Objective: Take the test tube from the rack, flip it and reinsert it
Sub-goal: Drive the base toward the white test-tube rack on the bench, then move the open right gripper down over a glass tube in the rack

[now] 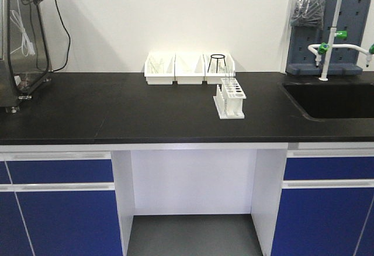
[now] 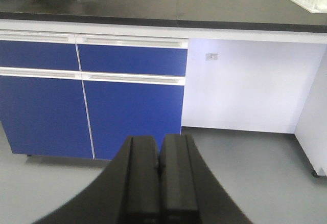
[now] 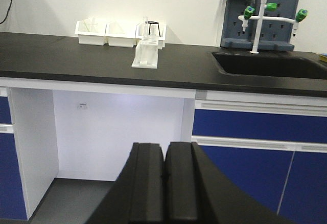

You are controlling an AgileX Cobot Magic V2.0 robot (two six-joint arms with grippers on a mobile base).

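The rack is standing on the table, its tubes upright (bins just behind it). Both jaws are sitting clenched, empty, well in front of the rack; your right gripper is facing it squarely, the left gripper looking further off.

The black surface carries the white rack near its middle, three white bins just behind it (against the wall), and a steel machine at far left.
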